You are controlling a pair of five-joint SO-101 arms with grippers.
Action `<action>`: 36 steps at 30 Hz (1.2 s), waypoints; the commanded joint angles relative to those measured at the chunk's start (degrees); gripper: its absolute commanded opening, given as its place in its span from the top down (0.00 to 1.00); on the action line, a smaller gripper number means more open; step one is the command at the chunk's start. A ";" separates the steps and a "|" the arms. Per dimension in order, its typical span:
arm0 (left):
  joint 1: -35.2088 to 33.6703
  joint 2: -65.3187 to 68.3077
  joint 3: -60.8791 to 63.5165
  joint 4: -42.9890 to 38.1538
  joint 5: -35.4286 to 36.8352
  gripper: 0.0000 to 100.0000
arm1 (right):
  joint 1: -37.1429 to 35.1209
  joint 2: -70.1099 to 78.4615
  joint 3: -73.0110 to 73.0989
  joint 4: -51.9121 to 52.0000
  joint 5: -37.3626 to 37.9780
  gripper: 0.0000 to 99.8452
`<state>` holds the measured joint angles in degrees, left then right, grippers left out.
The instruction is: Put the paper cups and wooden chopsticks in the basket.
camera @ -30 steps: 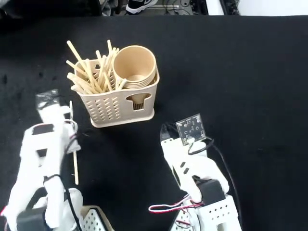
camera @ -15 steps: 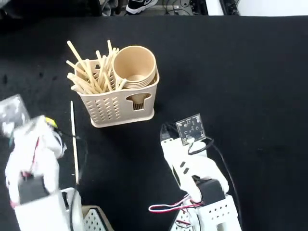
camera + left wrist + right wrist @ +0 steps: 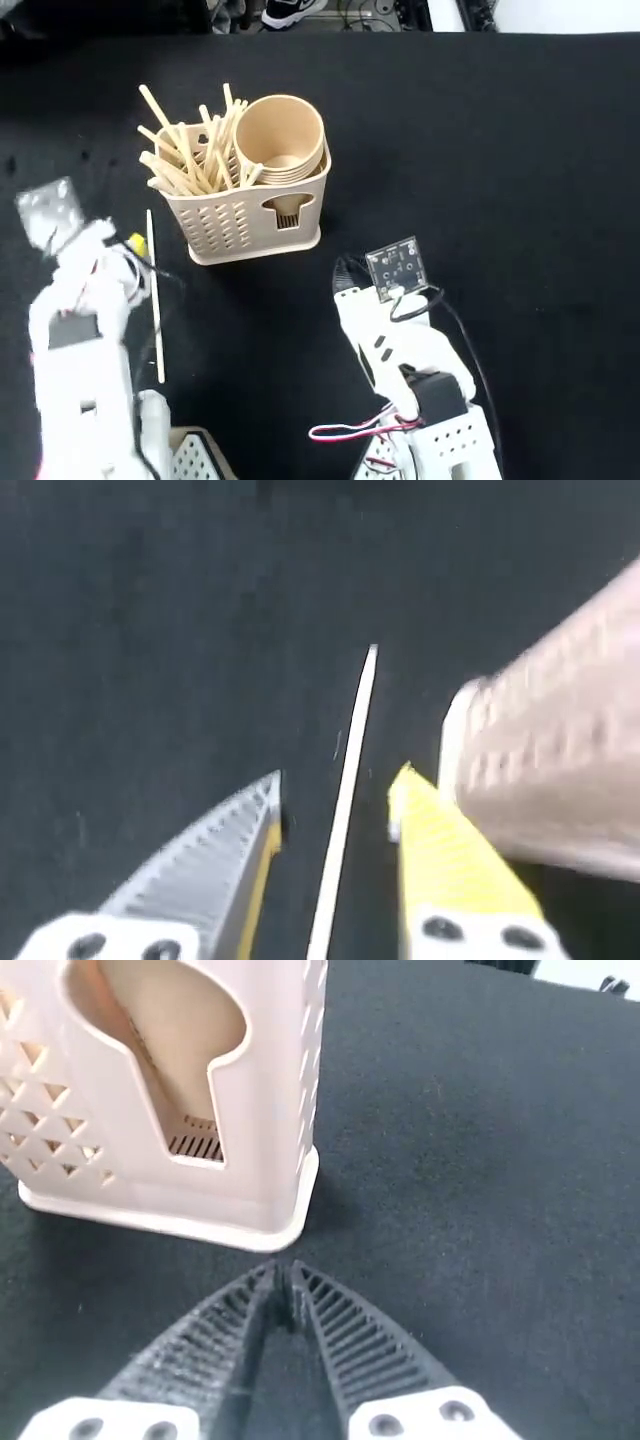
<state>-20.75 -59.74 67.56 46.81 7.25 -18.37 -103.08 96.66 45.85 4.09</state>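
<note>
A beige perforated basket (image 3: 250, 220) stands on the black table, holding a stack of paper cups (image 3: 280, 135) and several wooden chopsticks (image 3: 190, 150). One more chopstick (image 3: 154, 300) lies flat on the cloth left of the basket. My left gripper (image 3: 335, 800) is open, its fingers on either side of that chopstick (image 3: 345, 790), with the basket wall (image 3: 550, 770) close by. My right gripper (image 3: 285, 1295) is shut with nothing in it, just in front of the basket (image 3: 180, 1090). In the high view the right arm (image 3: 400, 340) stands below the basket.
The table is covered with a black cloth (image 3: 500, 150). A white perforated part (image 3: 190, 455) sits at the front edge near the left arm's base. Cables and a shoe lie beyond the far edge.
The left arm swung off to the left and came back towards the chopstick, which now lies free on the cloth. The right arm has kept still.
</note>
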 commanded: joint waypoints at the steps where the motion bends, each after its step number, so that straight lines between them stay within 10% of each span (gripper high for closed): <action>1: 2.07 25.49 -13.58 -0.97 0.00 0.80 | -0.44 -4.09 -0.13 -1.05 0.62 0.98; 10: 2.68 59.96 -30.90 0.88 -0.09 0.81 | -0.35 -4.09 -0.13 -1.05 0.62 0.98; 22: 1.27 64.35 -37.23 6.42 -6.07 0.97 | -0.35 -4.09 -0.13 -1.05 0.62 0.98; 36: -2.15 6.86 -22.11 8.70 -0.97 0.97 | -0.35 -4.09 -0.13 -1.05 0.62 0.98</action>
<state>-22.68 -28.62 42.24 55.52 4.44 -18.37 -103.08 96.66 45.85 4.09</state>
